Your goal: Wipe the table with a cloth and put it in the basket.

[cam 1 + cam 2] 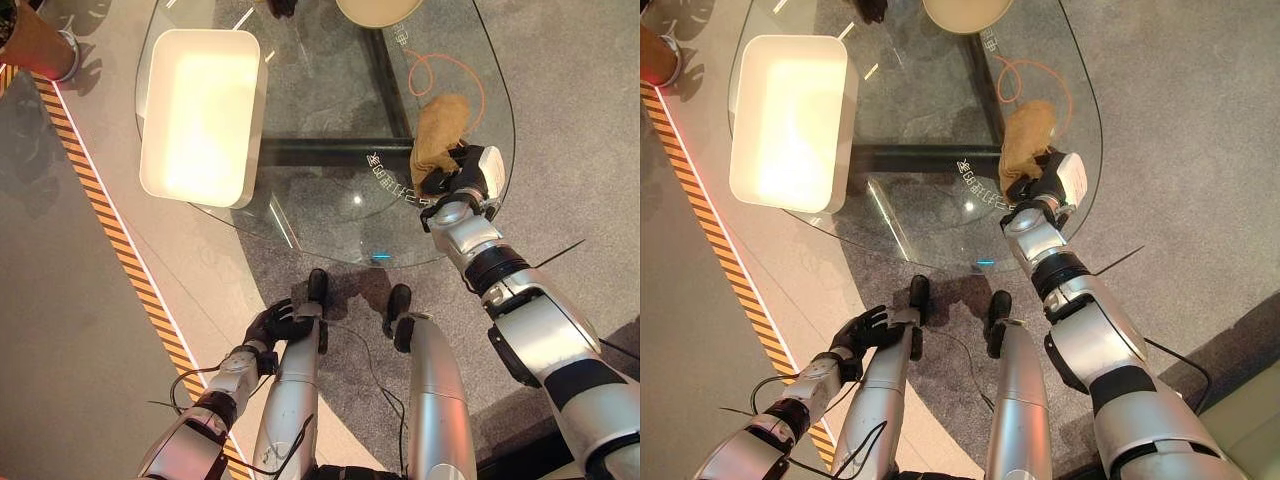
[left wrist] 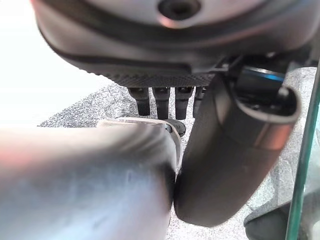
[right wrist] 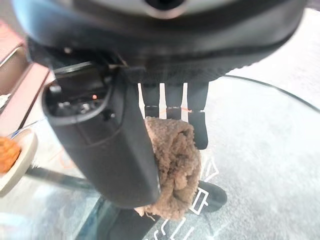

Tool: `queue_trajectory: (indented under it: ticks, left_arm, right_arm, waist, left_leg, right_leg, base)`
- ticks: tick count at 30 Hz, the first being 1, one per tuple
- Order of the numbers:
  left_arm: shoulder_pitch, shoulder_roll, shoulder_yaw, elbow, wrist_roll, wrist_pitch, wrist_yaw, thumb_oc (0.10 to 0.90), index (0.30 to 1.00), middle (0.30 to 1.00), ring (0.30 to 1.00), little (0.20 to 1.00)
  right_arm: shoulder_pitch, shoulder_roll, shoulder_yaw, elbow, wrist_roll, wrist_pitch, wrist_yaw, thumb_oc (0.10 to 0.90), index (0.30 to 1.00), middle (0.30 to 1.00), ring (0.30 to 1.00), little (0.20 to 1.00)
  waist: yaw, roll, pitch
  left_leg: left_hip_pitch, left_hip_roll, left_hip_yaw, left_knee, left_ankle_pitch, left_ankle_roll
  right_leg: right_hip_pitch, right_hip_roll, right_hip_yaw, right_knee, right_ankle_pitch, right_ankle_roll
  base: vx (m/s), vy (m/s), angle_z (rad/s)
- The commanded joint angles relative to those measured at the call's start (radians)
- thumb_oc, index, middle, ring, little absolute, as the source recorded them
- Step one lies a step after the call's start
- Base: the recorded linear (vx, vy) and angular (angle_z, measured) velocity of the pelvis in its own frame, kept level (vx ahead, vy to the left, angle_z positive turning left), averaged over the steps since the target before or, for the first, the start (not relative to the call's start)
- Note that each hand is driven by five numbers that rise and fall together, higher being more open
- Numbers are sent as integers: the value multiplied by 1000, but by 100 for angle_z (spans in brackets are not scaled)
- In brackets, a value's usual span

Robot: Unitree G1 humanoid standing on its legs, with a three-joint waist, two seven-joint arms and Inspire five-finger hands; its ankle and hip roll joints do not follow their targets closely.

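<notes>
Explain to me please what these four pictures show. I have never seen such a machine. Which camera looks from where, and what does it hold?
This is a humanoid robot with two silver arms and dark hands. Two pictures look down from its head; the other two come from cameras on its wrists. Before it stands a round glass table. On the table sits a white rectangular basket. The right hand is at the table's right part with its fingers curled round a brown cloth; the right wrist view shows this grip up close. The left hand hangs low beside the robot, off the table, fingers relaxed, holding nothing.
</notes>
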Motion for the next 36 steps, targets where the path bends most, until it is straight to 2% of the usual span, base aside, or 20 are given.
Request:
queue_trajectory:
  ticks: [1,3,4,5,21,36]
  left_arm:
    - [37,-13,-30,3,-5,5,20,800,900,900,900,900]
    - [38,-11,-27,-2,-5,5,22,800,900,900,900,900]
    - [29,-11,-23,-5,-4,5,24,800,900,900,900,900]
    - [29,-12,-22,-10,-3,8,27,800,900,900,900,900]
    - [25,-15,-16,-33,8,24,39,800,900,900,900,900]
    - [21,-14,-14,-40,20,31,42,800,900,900,900,900]
  right_arm:
    - [-30,47,86,-125,-95,-72,126,100,300,300,300,200]
    - [-24,49,100,-161,-127,-70,131,100,300,300,300,200]
    - [-30,50,104,-172,-138,-76,138,100,300,300,300,200]
    - [-29,52,108,-182,-155,-76,143,100,300,300,300,200]
    - [5,74,196,-311,-273,-94,296,100,300,300,300,200]
    - [25,74,271,-406,-361,-141,451,100,300,300,300,200]
  waist:
    - [22,29,-14]
    - [22,29,-14]
    - [23,29,-14]
    - [23,29,-14]
    - [21,29,-14]
    - [21,21,-14]
  left_leg:
    - [9,-72,103,81,-122,92]
    - [11,-73,102,77,-121,92]
    - [-4,-71,105,58,-86,96]
    - [-3,-72,105,56,-85,95]
    - [-5,-76,108,49,-78,90]
    - [-15,-78,107,52,-75,89]
  right_leg:
    - [10,1,4,-89,57,40]
    - [12,1,3,-91,56,40]
    - [-1,4,-4,-114,91,32]
    - [0,4,-5,-116,92,33]
    - [-3,-4,-9,-127,95,34]
    - [-13,-8,-12,-130,98,36]
  base:
    - [0,0,0]
    - [-44,3,0]
    - [-84,1,0]
    - [-80,-2,0]
    - [0,0,0]
    - [0,-4,2]
